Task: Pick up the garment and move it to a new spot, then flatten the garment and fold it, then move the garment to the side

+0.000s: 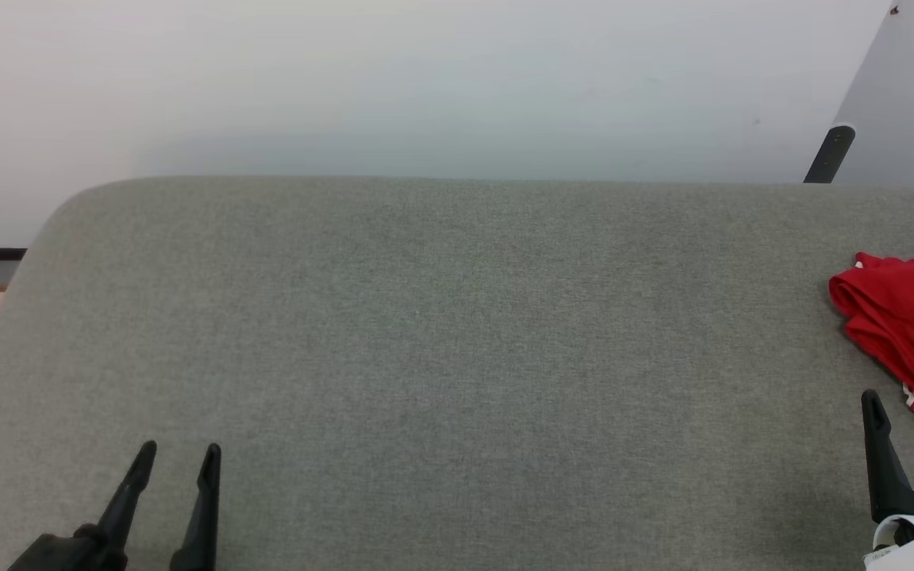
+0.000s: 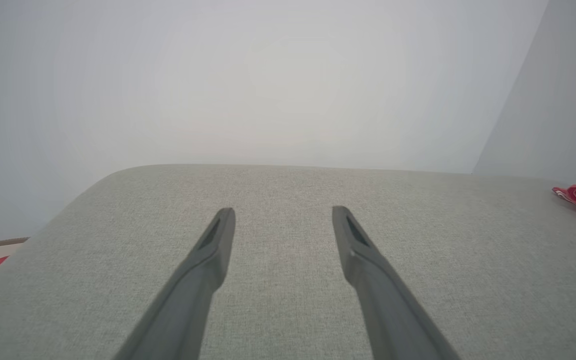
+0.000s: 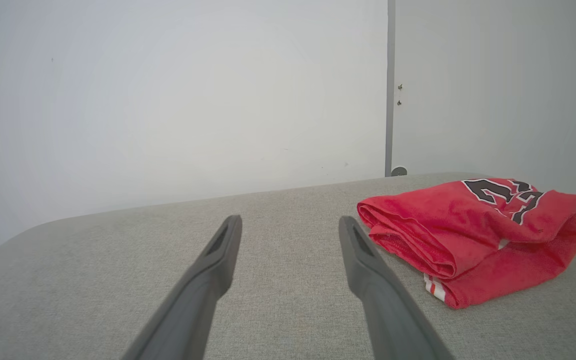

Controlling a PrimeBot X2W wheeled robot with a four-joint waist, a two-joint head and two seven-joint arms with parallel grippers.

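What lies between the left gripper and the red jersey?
Bare grey fabric surface, plain in the head view from the left gripper across to the jersey; the open right gripper stands close by the jersey.

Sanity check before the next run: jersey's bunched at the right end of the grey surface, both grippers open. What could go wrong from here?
1. The garment lies in stacked folds; the open right gripper may pinch only one layer, so it drags.
2. It sits by the right end of the grey surface, cut off in the head view; a nudge might slide it over.
3. The open left gripper is far off; reaching across looks long.
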